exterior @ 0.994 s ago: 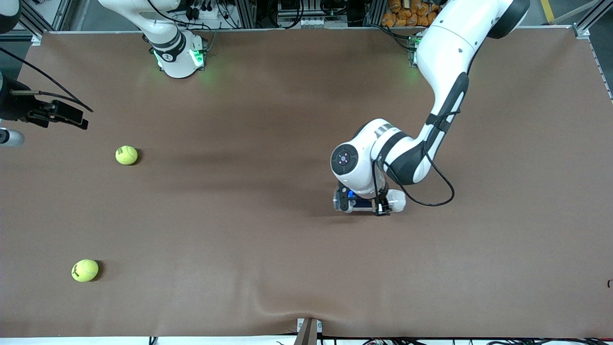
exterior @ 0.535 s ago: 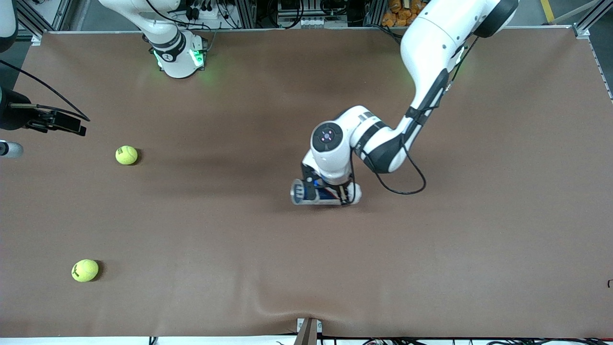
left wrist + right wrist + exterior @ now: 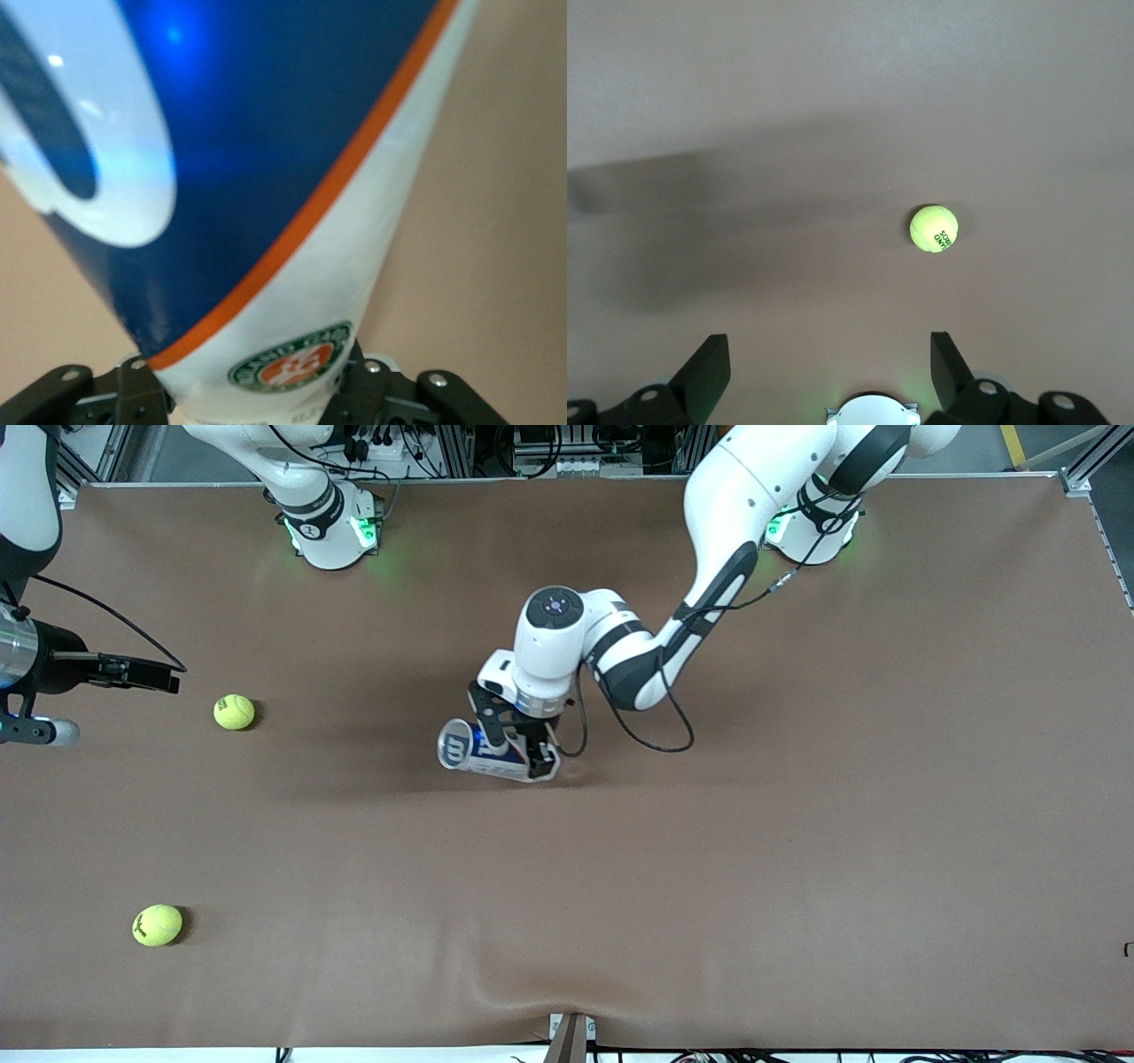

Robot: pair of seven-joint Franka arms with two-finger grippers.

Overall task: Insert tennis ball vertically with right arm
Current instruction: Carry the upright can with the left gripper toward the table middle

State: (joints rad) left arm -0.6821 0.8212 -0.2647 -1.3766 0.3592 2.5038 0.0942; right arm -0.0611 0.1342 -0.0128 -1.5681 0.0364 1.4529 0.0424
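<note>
At the right arm's end of the brown table [image 3: 797,868] we see the right gripper [image 3: 830,367], its two fingers spread wide with nothing between them, hanging over the mat close to its edge. Just beside it toward the table's middle lies a tennis ball [image 3: 234,711], and a second tennis ball [image 3: 157,925] lies well nearer the front camera, both loose on the mat. Toward the middle, the left gripper [image 3: 516,744] is clamped around a tennis ball can [image 3: 483,752], blue and white with an orange stripe. We see the can tipped on its side, its round end turned toward the right arm's end; whether it touches the mat we cannot tell.
</note>
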